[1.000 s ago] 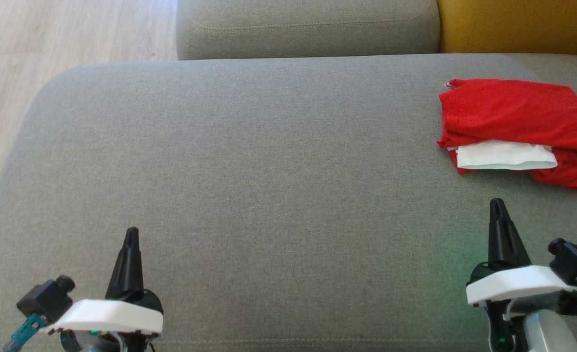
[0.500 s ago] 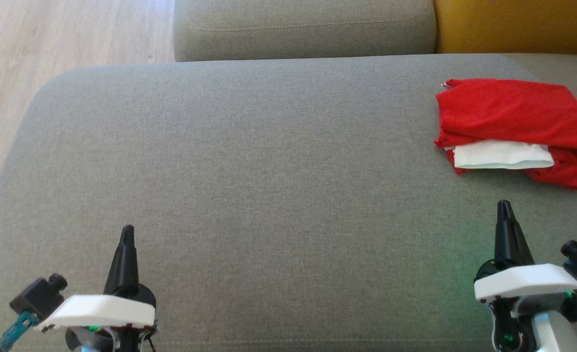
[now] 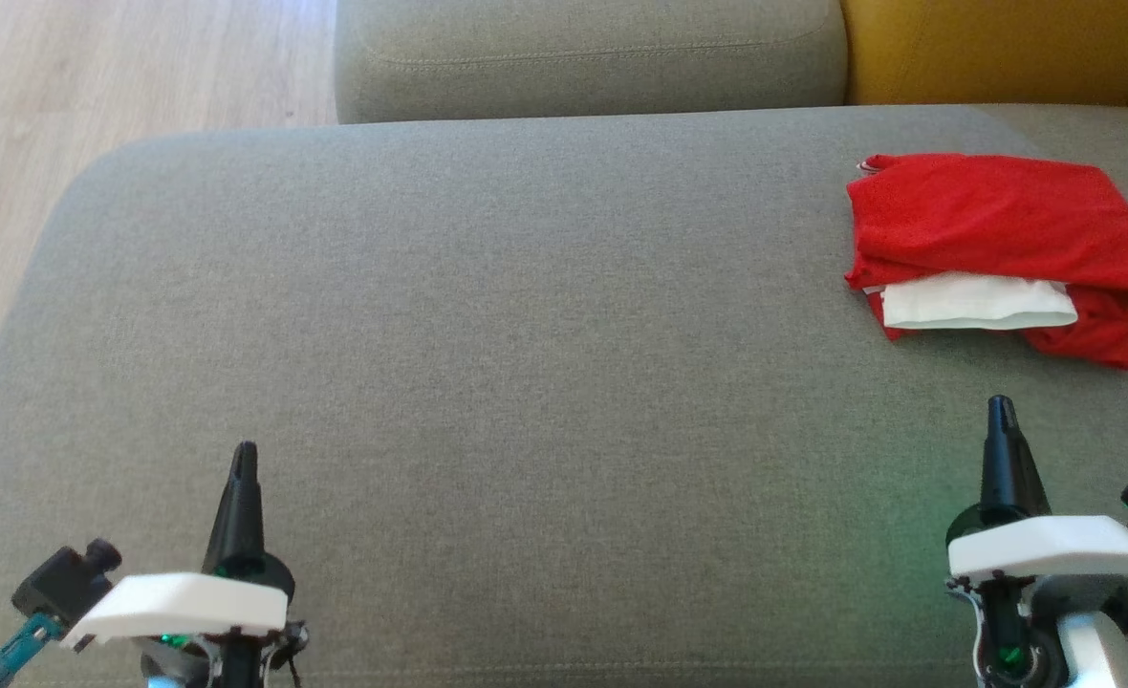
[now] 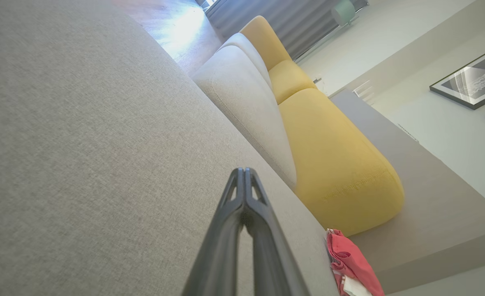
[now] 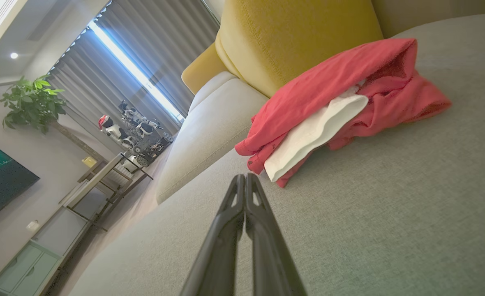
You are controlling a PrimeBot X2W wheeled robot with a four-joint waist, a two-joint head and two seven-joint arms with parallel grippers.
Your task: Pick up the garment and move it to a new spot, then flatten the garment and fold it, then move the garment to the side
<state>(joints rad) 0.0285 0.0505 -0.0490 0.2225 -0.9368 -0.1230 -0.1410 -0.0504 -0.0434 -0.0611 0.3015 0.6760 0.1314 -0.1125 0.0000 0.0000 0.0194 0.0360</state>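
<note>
where the garment is: the red garment sits folded on the far right of the grey sofa seat, close to the yellow cushion, with a white layer poking out along its near edge
left pincer: my left pincer is pressed together and holding nothing, low at the near left of the seat, well apart from the garment
right pincer: my right pincer is pressed together too and empty, near the garment's near edge but not touching it
where I reckon I am: fold and move-aside look pretty much done, so imo this is the back-off / final check bit
how to do it well: keep both tips off the fabric and back away along the seat, not across the pile, so nothing snags that white layer
if it needs one more nudge: the near right corner looks a bit bunchy. I'd open up, take all the layers at the near edge together and lift before shifting, since dragging would probably peel the fold open
watch out: the garment is right at the edge of my head view, so I can't tell how much seat is left past it
</note>
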